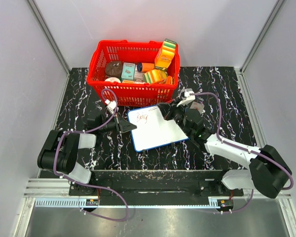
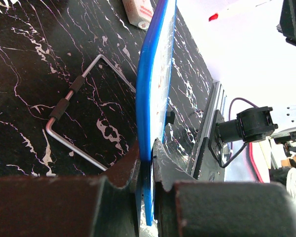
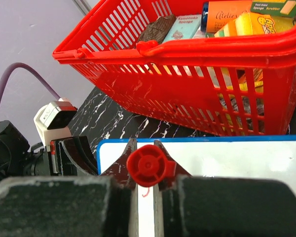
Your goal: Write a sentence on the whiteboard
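The whiteboard (image 1: 158, 131), white with a thin blue frame, lies tilted on the black marbled table in front of the red basket. My left gripper (image 1: 128, 126) is shut on its left edge. In the left wrist view the blue frame (image 2: 149, 94) runs edge-on between the closed left gripper (image 2: 147, 154). The sentence (image 1: 141, 118) is a small red scrawl near the board's top left corner. My right gripper (image 1: 169, 110) hovers over the board's upper right part. In the right wrist view it (image 3: 146, 154) is shut on a red marker (image 3: 146, 166), seen end-on above the board (image 3: 227, 160).
A red plastic basket (image 1: 94, 63) with sponges and packets stands just behind the board, also in the right wrist view (image 3: 187, 94). A bent metal wire with black sleeves (image 2: 71, 96) is the board's stand, behind it. Grey walls close in left, right and back.
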You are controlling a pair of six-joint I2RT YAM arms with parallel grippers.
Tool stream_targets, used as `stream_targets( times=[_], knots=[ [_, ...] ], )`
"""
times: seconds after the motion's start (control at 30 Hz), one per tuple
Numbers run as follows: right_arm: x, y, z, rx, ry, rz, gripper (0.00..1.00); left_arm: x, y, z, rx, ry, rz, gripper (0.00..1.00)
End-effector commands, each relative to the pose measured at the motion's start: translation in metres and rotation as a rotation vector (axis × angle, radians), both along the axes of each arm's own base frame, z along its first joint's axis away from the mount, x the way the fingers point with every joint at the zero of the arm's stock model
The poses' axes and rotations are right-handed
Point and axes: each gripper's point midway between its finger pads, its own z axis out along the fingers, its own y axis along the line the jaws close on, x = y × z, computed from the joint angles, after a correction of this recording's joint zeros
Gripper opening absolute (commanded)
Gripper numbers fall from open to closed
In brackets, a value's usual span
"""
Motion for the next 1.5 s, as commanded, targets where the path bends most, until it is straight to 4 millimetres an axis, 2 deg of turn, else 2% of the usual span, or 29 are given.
stream_targets(
  times=[0.0, 0.3, 0.5, 0.73, 0.97, 1.23, 1.47],
  knots=[
    [0.012, -0.001, 0.019, -0.020, -0.052, -0.033, 0.00, 0.012, 0.001, -0.003, 0.058, -0.092, 0.029, 0.00],
    [0.022, 0.006, 0.013, -0.049, -0.045, -0.040, 0.00, 0.011, 0.001, -0.004, 0.058, -0.090, 0.025, 0.00],
    [0.025, 0.007, 0.002, -0.059, -0.026, -0.048, 0.00, 0.011, 0.001, -0.004, 0.059, -0.090, 0.025, 0.00],
    [0.026, 0.003, -0.002, -0.039, -0.024, -0.068, 0.00, 0.011, 0.001, -0.004, 0.059, -0.090, 0.025, 0.00],
    [0.028, 0.008, -0.005, -0.043, -0.020, -0.057, 0.00, 0.011, 0.001, -0.003, 0.059, -0.093, 0.023, 0.00],
    [0.020, 0.007, -0.021, -0.059, 0.013, -0.038, 0.00, 0.011, 0.001, -0.004, 0.061, -0.093, 0.024, 0.00],
    [0.014, 0.005, -0.027, -0.067, 0.026, -0.021, 0.00, 0.011, 0.001, -0.005, 0.061, -0.090, 0.024, 0.00]
  ],
)
